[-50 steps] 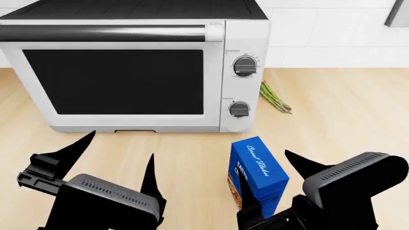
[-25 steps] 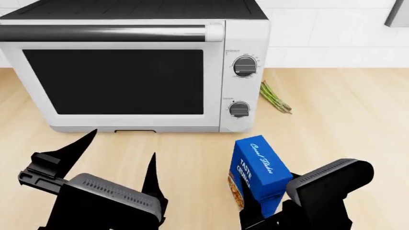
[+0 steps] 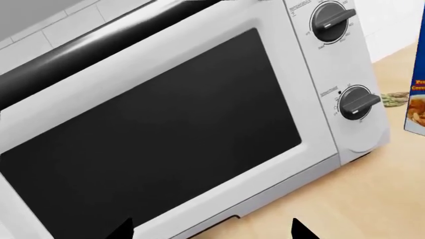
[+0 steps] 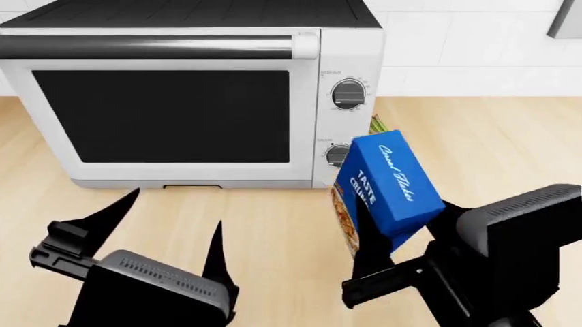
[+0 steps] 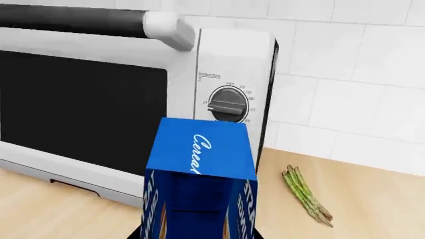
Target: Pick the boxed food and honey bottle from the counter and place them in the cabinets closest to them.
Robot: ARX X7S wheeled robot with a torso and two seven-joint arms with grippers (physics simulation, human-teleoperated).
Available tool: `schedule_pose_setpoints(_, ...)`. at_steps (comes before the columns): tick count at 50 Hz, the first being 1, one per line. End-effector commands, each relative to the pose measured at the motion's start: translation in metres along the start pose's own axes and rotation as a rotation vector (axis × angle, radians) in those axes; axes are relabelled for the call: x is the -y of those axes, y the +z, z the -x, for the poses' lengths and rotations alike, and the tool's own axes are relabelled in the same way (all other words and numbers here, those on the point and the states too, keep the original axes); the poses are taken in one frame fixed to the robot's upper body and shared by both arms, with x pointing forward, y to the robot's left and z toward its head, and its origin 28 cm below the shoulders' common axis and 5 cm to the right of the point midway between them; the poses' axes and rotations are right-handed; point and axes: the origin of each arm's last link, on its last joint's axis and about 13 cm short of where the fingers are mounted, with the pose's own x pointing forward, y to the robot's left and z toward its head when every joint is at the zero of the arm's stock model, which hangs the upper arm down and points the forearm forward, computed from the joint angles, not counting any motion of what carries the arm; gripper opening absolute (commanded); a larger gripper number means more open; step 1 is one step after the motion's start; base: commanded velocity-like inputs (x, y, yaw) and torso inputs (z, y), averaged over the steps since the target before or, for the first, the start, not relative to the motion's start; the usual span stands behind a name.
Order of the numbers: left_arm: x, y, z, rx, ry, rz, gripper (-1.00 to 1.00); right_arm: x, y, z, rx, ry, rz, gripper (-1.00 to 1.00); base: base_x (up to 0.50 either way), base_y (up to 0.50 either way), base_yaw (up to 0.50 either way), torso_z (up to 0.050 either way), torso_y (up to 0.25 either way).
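Big toaster oven (image 4: 191, 95) sits on the table (image 4: 491, 150). Right gripper (image 4: 400, 238) fingers pinch the boxed food (image 4: 389, 184), tilted, apparently off the table, in front of the oven's knobs. Step: carrying it; next needs a move to the nearest cabinet, none visible. Left gripper (image 4: 168, 231) fingers spread, empty. Asparagus (image 5: 305, 194) lies behind. Honey bottle not in view.

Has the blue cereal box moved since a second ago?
Yes. The cereal box, gripped by the right end effector, has risen up-frame in the head view; its top now overlaps the toaster oven's lower knob, which was clear before.
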Motion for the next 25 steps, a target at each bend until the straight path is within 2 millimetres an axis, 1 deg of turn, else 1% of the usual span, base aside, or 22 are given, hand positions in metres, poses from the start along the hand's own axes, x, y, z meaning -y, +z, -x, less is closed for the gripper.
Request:
schedule_pose_setpoints(1,0.000,-0.002,0.003,-0.003,-0.009,0.010,1.00,-0.001,0.052,-0.003,0.249,-0.050,-0.031,-1.00,0.00,0.00,0.00,0.000,0.000)
schedule_pose_setpoints(6,0.000,-0.001,0.005,0.003,-0.013,0.012,1.00,-0.002,0.078,-0.002,0.379,-0.082,-0.062,-1.00,0.00,0.00,0.00,0.000,0.000)
schedule_pose_setpoints(10,0.000,-0.001,0.007,0.005,-0.016,0.014,1.00,-0.003,0.091,0.000,0.458,-0.097,-0.088,-1.00,0.00,0.00,0.00,0.000,0.000)
schedule_pose_setpoints(18,0.000,0.001,0.006,0.004,-0.017,0.007,1.00,-0.009,0.105,0.010,0.556,-0.073,-0.137,-1.00,0.00,0.00,0.00,0.000,0.000)
schedule_pose_setpoints(25,0.002,0.001,0.003,0.001,-0.025,0.004,1.00,-0.009,0.119,0.011,0.629,-0.078,-0.175,-1.00,0.00,0.00,0.00,0.000,0.000)
